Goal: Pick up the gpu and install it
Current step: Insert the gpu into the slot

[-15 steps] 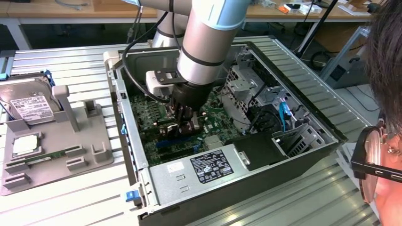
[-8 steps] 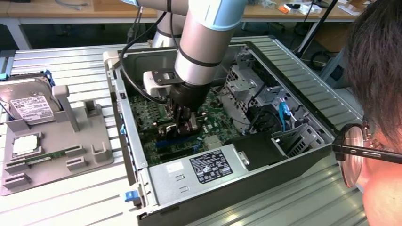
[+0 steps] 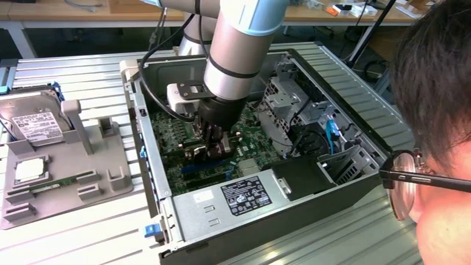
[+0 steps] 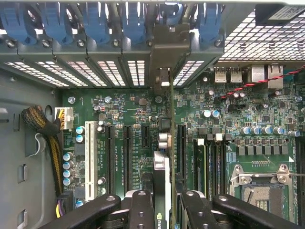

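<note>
Gripper (image 4: 164, 210) clamped on the gpu (image 4: 164, 157), card held edge-on above the green motherboard (image 4: 119, 114) inside the open computer case (image 3: 346, 88), over the expansion slots (image 4: 127, 157). Seemingly not seated, though contact unclear.

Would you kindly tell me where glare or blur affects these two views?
Exterior view: the person's head is a soft blur up close, and light glares off the ribbed metal table. Wrist view: the green motherboard is evenly lit and crisp.
</note>
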`<state>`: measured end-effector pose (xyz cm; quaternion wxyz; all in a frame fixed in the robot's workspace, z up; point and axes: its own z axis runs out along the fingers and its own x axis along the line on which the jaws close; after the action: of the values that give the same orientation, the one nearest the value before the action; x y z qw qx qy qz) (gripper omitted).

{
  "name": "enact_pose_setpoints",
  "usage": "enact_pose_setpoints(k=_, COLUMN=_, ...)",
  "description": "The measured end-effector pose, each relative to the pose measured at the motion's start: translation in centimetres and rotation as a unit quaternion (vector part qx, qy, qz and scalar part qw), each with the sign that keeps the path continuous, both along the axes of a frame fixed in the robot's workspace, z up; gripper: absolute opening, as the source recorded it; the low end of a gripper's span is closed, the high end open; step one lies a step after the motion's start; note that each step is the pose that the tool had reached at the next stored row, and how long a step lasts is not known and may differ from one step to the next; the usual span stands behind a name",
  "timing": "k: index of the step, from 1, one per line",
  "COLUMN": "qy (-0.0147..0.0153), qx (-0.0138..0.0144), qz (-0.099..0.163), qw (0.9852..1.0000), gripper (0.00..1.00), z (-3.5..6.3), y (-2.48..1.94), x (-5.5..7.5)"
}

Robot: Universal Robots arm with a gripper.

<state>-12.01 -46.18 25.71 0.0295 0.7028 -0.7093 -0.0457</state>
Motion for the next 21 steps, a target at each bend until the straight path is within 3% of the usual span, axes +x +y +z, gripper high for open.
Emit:
enact_pose_setpoints(k=9, qy=0.0, qx=-0.0001, qz=0.0, qw=1.0, gripper=0.27, z=-0.01, y=0.01, x=0.0)
enact_pose_setpoints(k=11, qy=0.0, qx=-0.0023, qz=0.0, qw=1.0, gripper=0.27, z=-0.04, y=0.03, x=0.0)
enact_pose_setpoints(k=13, qy=0.0, qx=-0.0024, qz=0.0, qw=1.0, gripper=0.27, z=-0.04, y=0.03, x=0.0)
enact_pose_setpoints(k=15, qy=0.0001, qx=0.0064, qz=0.0, qw=1.0, gripper=0.27, z=-0.03, y=0.03, x=-0.01)
enact_pose_setpoints(k=21, qy=0.0001, qx=0.0061, qz=0.0, qw=1.0, gripper=0.27, z=-0.05, y=0.04, x=0.01)
